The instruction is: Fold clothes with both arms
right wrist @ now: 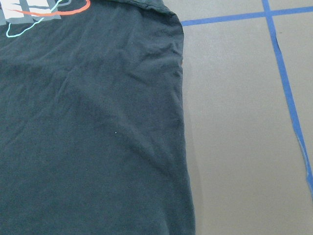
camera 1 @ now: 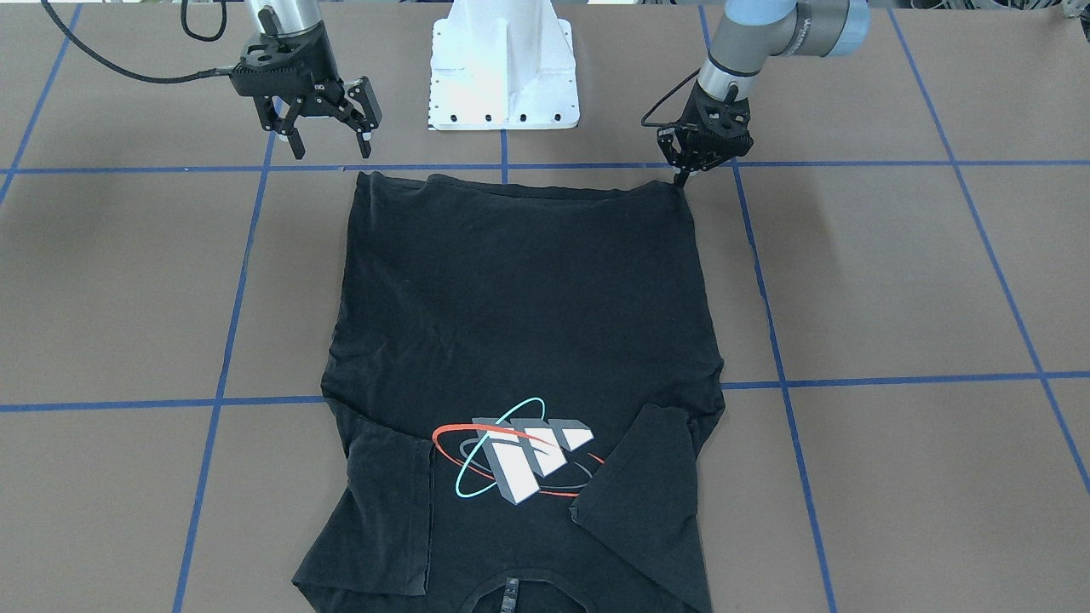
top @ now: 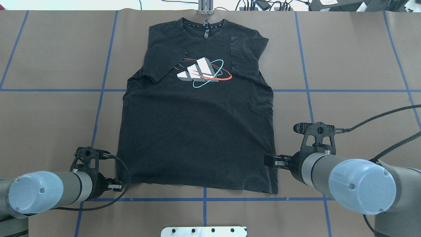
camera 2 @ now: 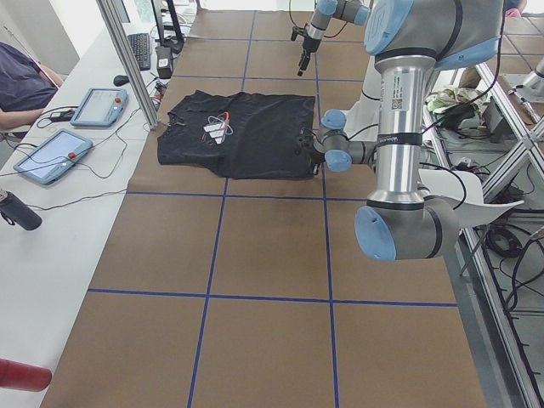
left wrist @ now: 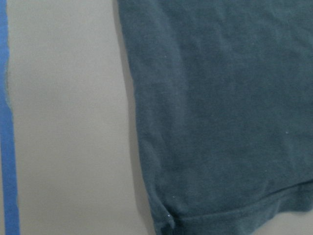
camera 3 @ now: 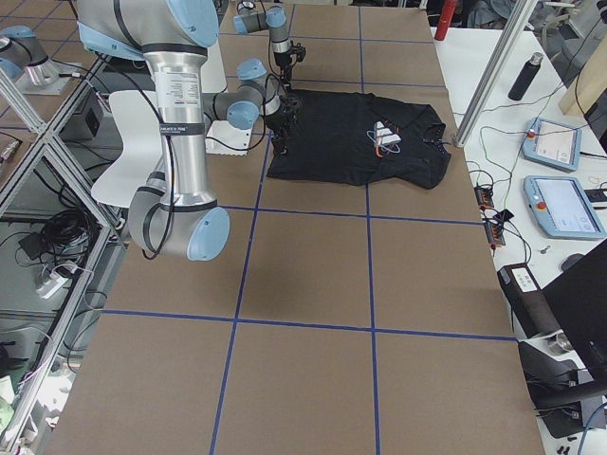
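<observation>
Brown tabletop (camera 1: 894, 272), centre frame: the black T-shirt (camera 1: 519, 298) lies print up, sleeves folded in. Upper left, the right gripper (camera 1: 332, 146) hovers spread apart near one hem corner. Upper right, the left gripper (camera 1: 681, 176) meets the other corner, its jaws shut. Likely next: pinching both corners.

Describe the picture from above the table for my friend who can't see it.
A black T-shirt lies flat on a brown table, print up, both sleeves folded in over the chest. The left gripper is at its bottom-left corner, the right gripper beside its right edge.
</observation>
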Tool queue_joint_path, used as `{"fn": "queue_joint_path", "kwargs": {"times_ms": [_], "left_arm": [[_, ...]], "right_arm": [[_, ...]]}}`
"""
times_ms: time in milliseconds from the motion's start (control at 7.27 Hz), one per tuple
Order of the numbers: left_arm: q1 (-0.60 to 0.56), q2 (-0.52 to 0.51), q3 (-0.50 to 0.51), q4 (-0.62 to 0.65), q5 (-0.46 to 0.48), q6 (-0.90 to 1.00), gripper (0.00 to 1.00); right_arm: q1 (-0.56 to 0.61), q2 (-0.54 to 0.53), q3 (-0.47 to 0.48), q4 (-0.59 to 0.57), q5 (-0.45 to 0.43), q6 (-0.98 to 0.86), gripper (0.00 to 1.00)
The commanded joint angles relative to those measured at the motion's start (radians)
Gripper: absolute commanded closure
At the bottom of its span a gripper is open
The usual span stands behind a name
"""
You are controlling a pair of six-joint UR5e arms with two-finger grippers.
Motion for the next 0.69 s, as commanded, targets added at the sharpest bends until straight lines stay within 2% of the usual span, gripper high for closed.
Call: {"fn": "queue_joint_path", "kwargs": {"times_ms": [0,138,275,413,550], "left_arm": [[0.0,-0.002,-0.002,0.0,-0.002,0.0,1.0],[-0.002,-0.002,-0.003,0.0,-0.002,0.0,1.0],[-0.002,-0.002,-0.003,0.0,-0.002,-0.002,1.0],[-0.002,-0.002,-0.005,0.0,-0.003,-0.005,1.0],[0.0,-0.002,-0.005,-0.002,-0.002,-0.017,1.0]], "right_arm": [[-0.118,0.009,-0.037,-0.001,-0.122,0.067,0.0],[-0.146,0.016,-0.091,0.005,-0.166,0.094,0.0],[-0.156,0.013,-0.169,0.094,-0.184,0.095,0.0],[-0.159,0.014,-0.271,0.238,-0.206,0.09,0.01],[-0.159,0.013,-0.288,0.261,-0.209,0.088,0.02]]}}
